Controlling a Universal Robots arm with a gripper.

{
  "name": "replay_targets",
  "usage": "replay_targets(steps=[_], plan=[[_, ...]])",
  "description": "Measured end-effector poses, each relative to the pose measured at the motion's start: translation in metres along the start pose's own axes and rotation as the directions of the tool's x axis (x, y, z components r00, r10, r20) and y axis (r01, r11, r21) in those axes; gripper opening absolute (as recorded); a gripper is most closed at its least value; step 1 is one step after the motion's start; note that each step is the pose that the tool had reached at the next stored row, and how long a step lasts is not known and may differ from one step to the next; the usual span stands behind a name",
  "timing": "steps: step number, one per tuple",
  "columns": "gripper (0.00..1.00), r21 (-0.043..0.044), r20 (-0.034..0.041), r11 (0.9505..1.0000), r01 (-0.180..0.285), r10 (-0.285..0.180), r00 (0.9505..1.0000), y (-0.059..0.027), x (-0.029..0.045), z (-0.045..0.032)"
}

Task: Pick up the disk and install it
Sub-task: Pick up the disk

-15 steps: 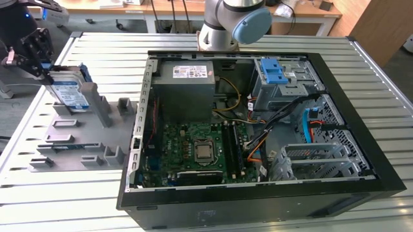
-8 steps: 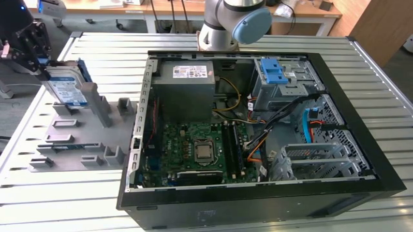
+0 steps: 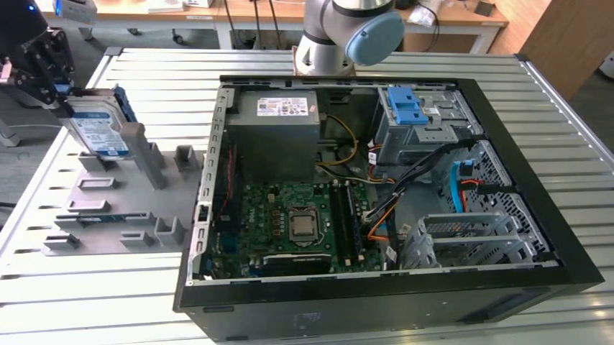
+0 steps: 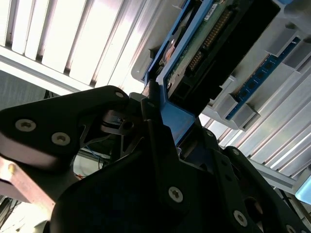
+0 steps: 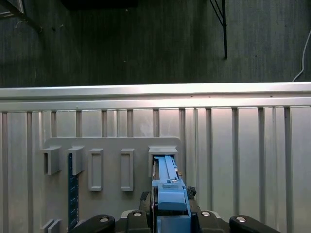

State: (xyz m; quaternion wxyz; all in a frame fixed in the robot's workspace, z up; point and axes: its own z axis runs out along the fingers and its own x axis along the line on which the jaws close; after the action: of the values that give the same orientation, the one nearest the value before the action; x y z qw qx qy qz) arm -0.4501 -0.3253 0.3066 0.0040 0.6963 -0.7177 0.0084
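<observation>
In the exterior view the disk [image 3: 98,129], a silver drive with a white-and-blue label and blue rails, stands upright at the left over the grey holder rack [image 3: 115,208]. Its lower end is at one of the rack's slots; I cannot tell whether it still sits in it. My gripper [image 3: 63,97] is shut on the disk's upper end. In the second wrist view the black fingers [image 4: 155,131] clamp the blue rail of the disk [image 4: 204,53]. In the first wrist view the disk's blue edge [image 5: 167,187] runs from my gripper [image 5: 167,208] to a rack slot [image 5: 163,151].
An open computer case [image 3: 537,215] lies on the slatted metal table [image 3: 154,72], to the exterior view's right of the rack. Inside are a grey power-supply box [image 3: 278,136], a motherboard [image 3: 298,223], a drive cage with a blue latch [image 3: 413,108], and cables. The arm's base [image 3: 346,36] stands behind the case.
</observation>
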Motion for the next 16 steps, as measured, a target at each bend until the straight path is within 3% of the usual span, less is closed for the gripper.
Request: replay_targets(steps=[16], plan=[[0.36, 0.0000, 0.0000, 1.0000, 0.000, 0.000, 1.0000, -0.0001, 0.0000, -0.0087]])
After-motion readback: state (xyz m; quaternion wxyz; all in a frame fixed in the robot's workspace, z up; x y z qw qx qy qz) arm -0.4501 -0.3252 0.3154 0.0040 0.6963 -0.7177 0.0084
